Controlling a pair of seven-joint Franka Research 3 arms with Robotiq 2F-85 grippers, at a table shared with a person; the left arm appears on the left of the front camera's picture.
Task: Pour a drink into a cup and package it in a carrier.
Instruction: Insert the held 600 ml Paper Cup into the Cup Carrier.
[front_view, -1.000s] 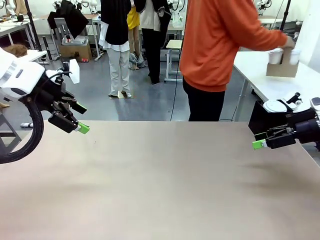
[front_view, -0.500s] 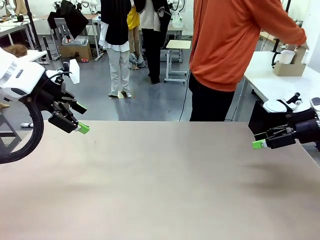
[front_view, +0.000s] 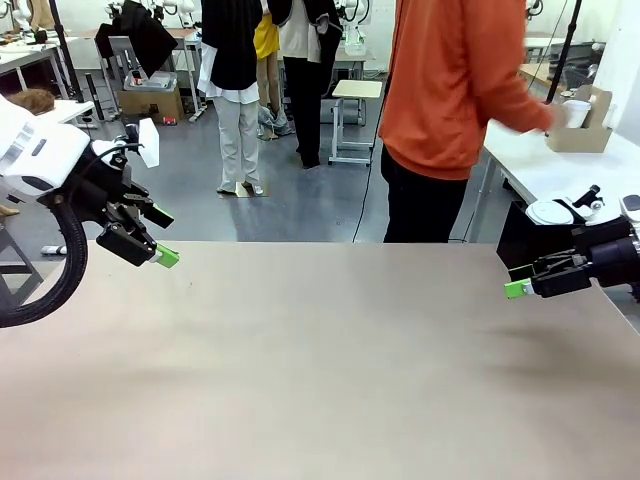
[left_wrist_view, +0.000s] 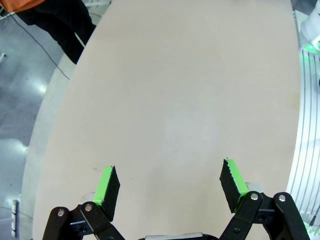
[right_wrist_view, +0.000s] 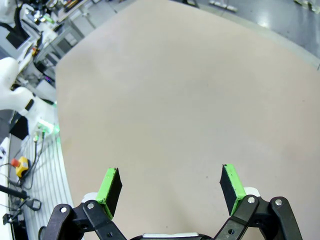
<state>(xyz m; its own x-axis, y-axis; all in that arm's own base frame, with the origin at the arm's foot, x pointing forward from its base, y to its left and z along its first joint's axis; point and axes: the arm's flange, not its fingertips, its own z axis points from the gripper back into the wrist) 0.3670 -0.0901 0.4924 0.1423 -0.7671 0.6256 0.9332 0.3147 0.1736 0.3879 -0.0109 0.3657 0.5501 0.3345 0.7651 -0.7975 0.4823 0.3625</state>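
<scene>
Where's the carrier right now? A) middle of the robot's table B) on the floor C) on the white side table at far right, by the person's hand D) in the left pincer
C: the brown carrier sits on the white side table, the person's hand beside it.

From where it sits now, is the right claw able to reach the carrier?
Probably not: the carrier sits on a separate white table behind the person, while the open right claw hovers at its own table's edge.
</scene>
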